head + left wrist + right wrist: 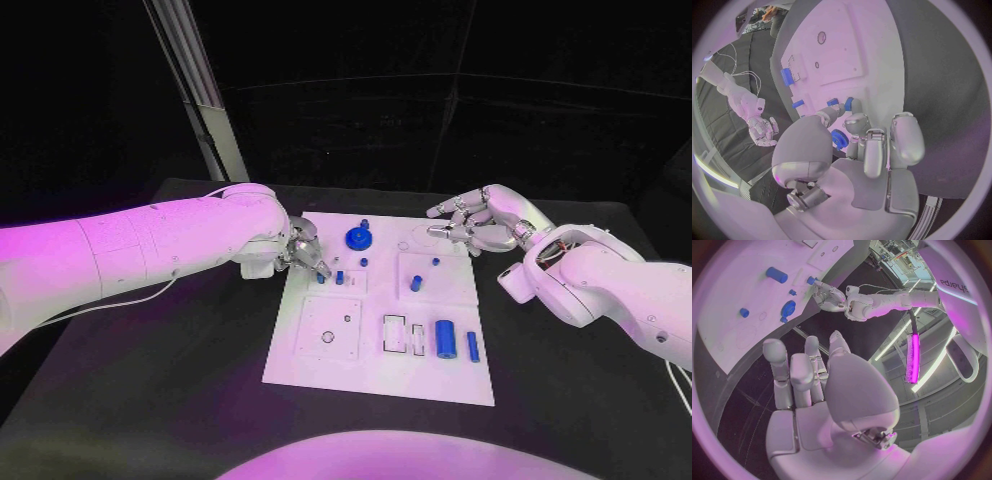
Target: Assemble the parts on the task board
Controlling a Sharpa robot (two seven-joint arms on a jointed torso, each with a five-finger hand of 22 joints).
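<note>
Head view, board: I see the white board [378, 345] in the middle of the black table [144, 400], with a blue gear [358, 237] near its far edge and a blue cylinder [446, 338] near its right front.
Head view, left hand: my left hand [300, 250] is over the board's left far part, fingertips down beside a small blue peg [320, 278]; I cannot tell if it holds something.
Head view, right hand: my right hand [480, 226] hovers at the board's far right corner, fingers spread, holding nothing.
Left wrist view: the left hand [856, 150] has curled fingers just above the small blue pegs; grip not clear.
Right wrist view: the right hand [820, 385] is empty, off the board's [748, 335] edge.
</note>
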